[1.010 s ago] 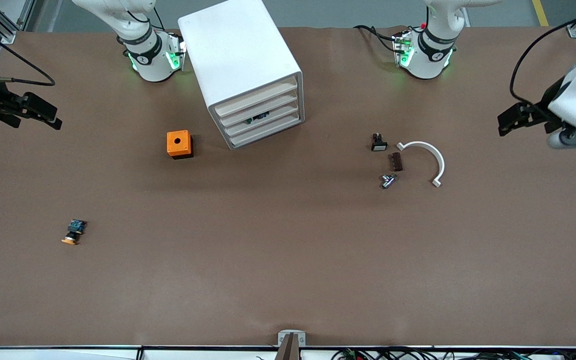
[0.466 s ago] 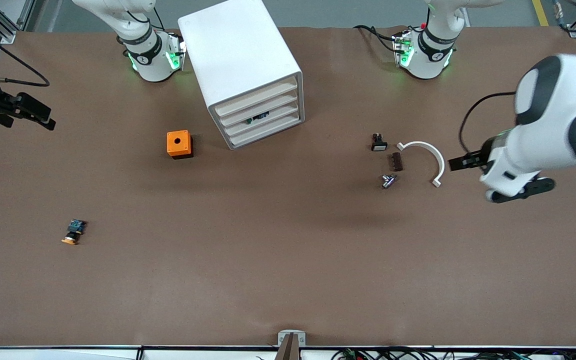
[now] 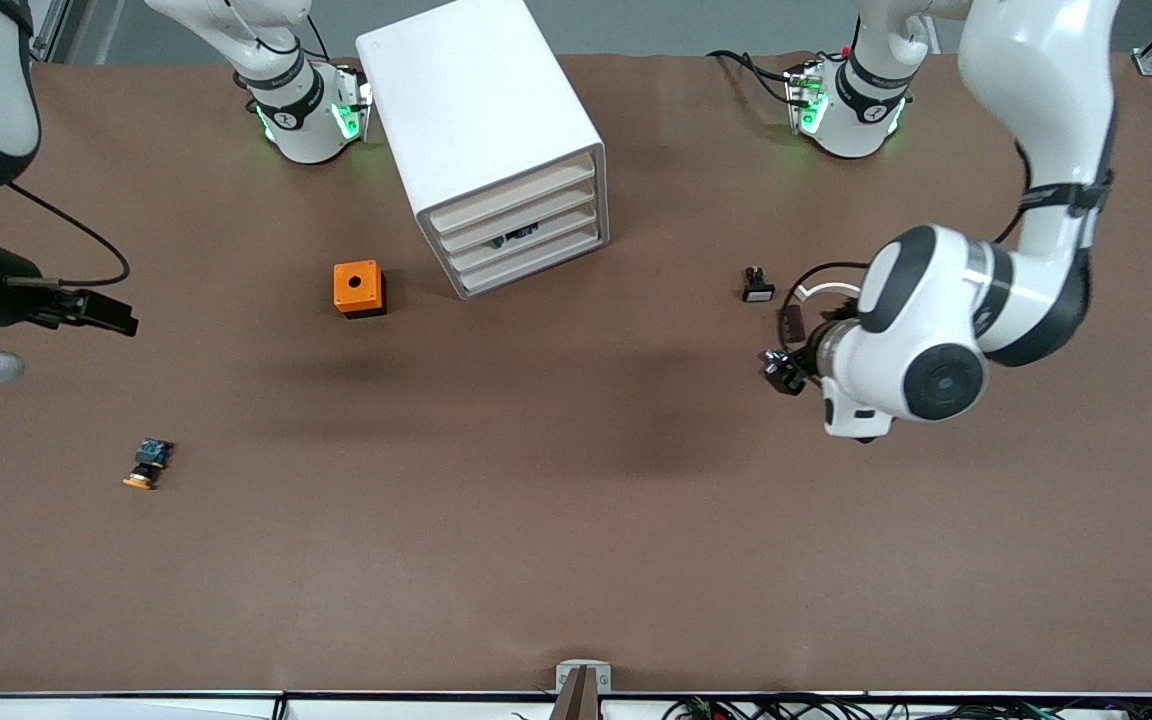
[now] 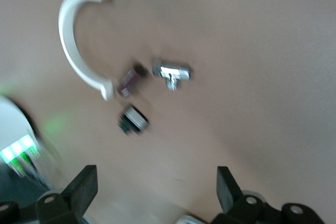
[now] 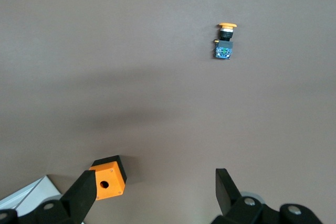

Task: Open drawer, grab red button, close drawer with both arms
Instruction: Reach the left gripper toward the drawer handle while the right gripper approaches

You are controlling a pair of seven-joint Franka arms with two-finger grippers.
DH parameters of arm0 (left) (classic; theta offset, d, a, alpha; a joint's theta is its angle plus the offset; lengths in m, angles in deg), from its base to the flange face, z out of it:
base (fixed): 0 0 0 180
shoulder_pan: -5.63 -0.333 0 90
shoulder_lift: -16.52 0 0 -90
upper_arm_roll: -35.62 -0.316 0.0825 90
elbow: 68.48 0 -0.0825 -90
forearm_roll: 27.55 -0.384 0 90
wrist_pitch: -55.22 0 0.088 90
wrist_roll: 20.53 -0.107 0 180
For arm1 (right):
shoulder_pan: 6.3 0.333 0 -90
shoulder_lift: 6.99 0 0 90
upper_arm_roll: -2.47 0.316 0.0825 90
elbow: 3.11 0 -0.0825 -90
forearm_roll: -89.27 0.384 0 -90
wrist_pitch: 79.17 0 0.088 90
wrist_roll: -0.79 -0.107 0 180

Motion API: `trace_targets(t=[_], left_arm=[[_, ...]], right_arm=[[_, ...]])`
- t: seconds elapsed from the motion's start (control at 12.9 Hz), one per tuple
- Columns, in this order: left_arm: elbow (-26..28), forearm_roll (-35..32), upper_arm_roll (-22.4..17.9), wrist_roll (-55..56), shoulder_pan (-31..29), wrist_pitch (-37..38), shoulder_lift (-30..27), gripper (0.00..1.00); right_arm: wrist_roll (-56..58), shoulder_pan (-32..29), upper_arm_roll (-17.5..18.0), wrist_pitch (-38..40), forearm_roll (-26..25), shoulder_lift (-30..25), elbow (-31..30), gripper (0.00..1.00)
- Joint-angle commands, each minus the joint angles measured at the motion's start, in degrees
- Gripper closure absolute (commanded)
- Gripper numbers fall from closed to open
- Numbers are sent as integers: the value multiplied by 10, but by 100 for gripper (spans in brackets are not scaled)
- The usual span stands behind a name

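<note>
Sitting near the robot bases, the white cabinet [image 3: 488,130] is the biggest thing on the brown table [image 3: 576,560], turned at an angle with its four cream drawer fronts all pushed in. Something small and dark with a blue-green bit shows through the gap over the third drawer [image 3: 521,236] down, probably the button [image 3: 518,237], but it's too tiny to be sure.

The left arm's bulky wrist is over a cluster of small parts toward its own end of the table. The left gripper [image 4: 155,190] has its fingers spread wide with nothing between them, hanging over bare table near those parts: a white curved bracket [image 4: 79,51], a dark brown block [image 4: 127,81], a shiny metal fitting [image 4: 172,71] and a black switch with a white face [image 4: 134,119].

The right gripper [image 5: 155,190] is up in the air at the right arm's end of the table, fingers also wide apart and holding nothing.

An orange cube with a hole [image 3: 358,288] stands beside the cabinet toward the right arm's end. Well nearer the front camera than that lies the orange-capped button [image 3: 146,465] on its side.
</note>
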Motion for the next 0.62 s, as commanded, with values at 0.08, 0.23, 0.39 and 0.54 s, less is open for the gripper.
trace_targets(t=[0.08, 0.23, 0.39, 0.54], left_arm=[[-39, 66, 0, 222, 44, -24, 58, 0], [-38, 183, -3, 338, 43, -24, 80, 0], [-37, 250, -2, 358, 60, -24, 90, 0], [-28, 283, -1, 408, 93, -19, 93, 0]], right_arm=[[-67, 9, 8, 13, -6, -3, 16, 0], [-143, 32, 11, 12, 0, -3, 16, 0], [-236, 68, 11, 12, 35, -6, 14, 0], [-334, 112, 11, -5, 65, -8, 14, 0]])
